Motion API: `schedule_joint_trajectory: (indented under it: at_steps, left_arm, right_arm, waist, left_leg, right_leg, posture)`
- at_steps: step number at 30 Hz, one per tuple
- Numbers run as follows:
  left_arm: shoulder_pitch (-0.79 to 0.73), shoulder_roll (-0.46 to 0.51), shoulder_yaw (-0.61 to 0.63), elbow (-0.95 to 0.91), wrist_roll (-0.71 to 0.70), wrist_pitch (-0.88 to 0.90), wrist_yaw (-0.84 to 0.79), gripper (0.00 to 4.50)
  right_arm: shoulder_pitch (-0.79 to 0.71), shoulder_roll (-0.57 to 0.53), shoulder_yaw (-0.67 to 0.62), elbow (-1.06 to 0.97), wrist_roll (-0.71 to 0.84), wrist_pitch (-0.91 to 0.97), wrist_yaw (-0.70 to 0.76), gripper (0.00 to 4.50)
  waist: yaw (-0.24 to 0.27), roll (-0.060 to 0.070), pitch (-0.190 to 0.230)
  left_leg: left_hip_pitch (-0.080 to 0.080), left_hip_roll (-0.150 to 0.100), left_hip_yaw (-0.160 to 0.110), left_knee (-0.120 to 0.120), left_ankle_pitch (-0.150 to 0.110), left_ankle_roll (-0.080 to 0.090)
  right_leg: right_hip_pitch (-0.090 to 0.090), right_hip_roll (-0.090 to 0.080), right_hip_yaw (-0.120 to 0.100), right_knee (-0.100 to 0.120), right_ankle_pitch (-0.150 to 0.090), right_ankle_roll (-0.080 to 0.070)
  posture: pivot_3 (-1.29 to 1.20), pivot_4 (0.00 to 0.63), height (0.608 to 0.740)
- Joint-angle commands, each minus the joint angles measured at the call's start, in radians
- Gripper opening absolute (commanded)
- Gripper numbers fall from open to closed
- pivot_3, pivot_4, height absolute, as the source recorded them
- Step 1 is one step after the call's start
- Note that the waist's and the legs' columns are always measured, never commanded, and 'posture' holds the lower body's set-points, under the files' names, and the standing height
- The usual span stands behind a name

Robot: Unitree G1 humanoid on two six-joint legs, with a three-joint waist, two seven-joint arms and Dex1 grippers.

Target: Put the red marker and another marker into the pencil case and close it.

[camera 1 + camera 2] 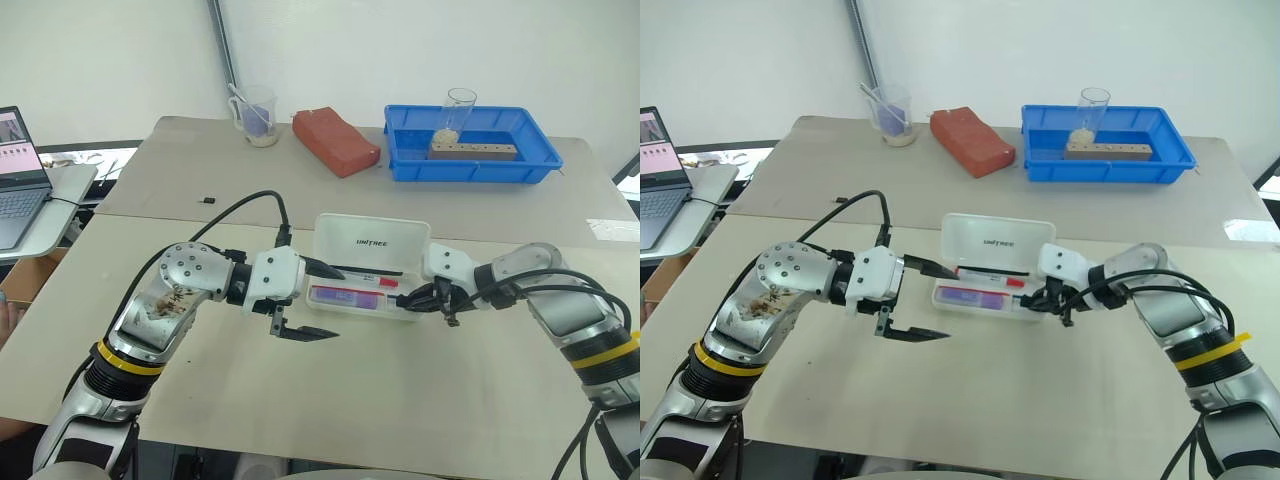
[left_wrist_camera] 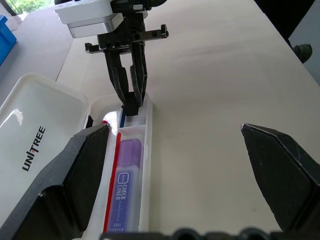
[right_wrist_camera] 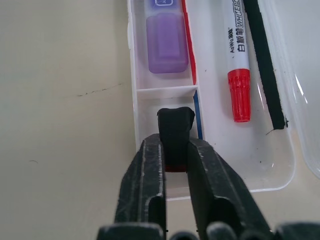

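The pencil case [image 1: 372,240] lies open at the table's middle, its "UNITREE" lid tilted up at the back. In its tray lie the purple marker [image 3: 167,42] in the front channel and the red marker [image 3: 239,65] behind it, red cap toward my right arm. My right gripper [image 3: 175,135] dips into the small compartment at the tray's right end, its fingers close together with a small black piece [image 3: 176,120] between the tips. My left gripper [image 1: 340,302] stands wide open at the case's left end, one finger over the tray and one over the table in front.
A black strip [image 3: 262,65] lies along the tray's back. Far side of the table: a blue tray [image 1: 470,145] holding a glass [image 1: 458,110], a red brick-like block [image 1: 335,140] and a beaker [image 1: 258,118]. A laptop [image 1: 15,170] sits at far left.
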Motion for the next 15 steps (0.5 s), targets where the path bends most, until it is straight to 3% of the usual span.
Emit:
schedule_joint_trajectory:
  at_steps: [1,7,14,15]
  left_arm:
    - [-0.032,0.007,0.013,0.002,-0.003,-0.013,-0.005,4.50]
    - [-0.072,-0.005,0.034,0.070,-0.001,-0.010,0.017,4.50]
    - [-0.283,-0.112,0.128,0.428,0.034,0.009,0.203,4.50]
    - [-0.321,-0.129,0.134,0.498,0.046,-0.010,0.224,4.24]
  right_arm:
    - [-0.010,-0.008,-0.035,-0.023,0.008,-0.011,0.014,2.30]
    - [-0.008,-0.016,-0.141,-0.125,0.090,0.102,-0.021,4.35]
    - [0.098,0.041,-0.420,-0.471,0.312,0.425,-0.223,4.47]
    - [0.104,0.057,-0.451,-0.517,0.330,0.468,-0.269,4.49]
  waist:
    - [0.000,0.000,0.000]
    - [-0.001,0.000,0.000]
    - [0.011,0.000,0.000]
    - [0.011,0.000,0.000]
  left_leg:
    - [0.000,0.000,0.000,0.000,0.000,0.000]
    - [0.000,0.000,0.000,0.000,0.000,0.000]
    - [-0.001,0.000,-0.002,0.000,0.000,0.000]
    - [-0.001,-0.001,-0.002,0.000,0.000,0.000]
  right_leg:
    - [0.000,0.000,0.000,0.000,0.000,0.000]
    - [0.000,0.000,0.000,0.000,0.000,0.000]
    - [0.000,0.000,-0.001,0.001,0.000,0.000]
    - [0.000,0.000,-0.001,0.001,0.000,0.000]
  posture:
    - [0.00,0.150,0.740]
    - [0.00,0.150,0.740]
    - [0.00,0.150,0.740]
    - [0.00,0.150,0.740]
